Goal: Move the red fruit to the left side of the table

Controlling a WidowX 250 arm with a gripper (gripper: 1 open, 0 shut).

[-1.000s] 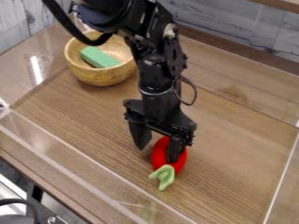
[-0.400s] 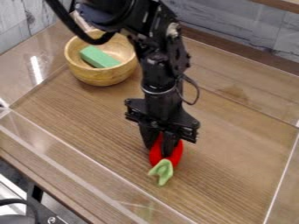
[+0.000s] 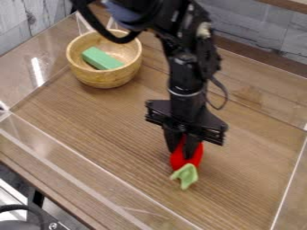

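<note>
The red fruit, small with a light green leafy stem, is at the front right of the table. My gripper points straight down from the black arm and is shut on the fruit's upper part. The red body shows between and below the fingers, and the stem sticks out toward the front. Whether the fruit still touches the wood I cannot tell.
A wooden bowl holding a green block stands at the back left. Low clear acrylic walls edge the tabletop along the front and sides. The arm leans in from the upper middle.
The jaws have gone from open around the fruit to shut on it. The arm and the fruit have shifted a little to the right.
</note>
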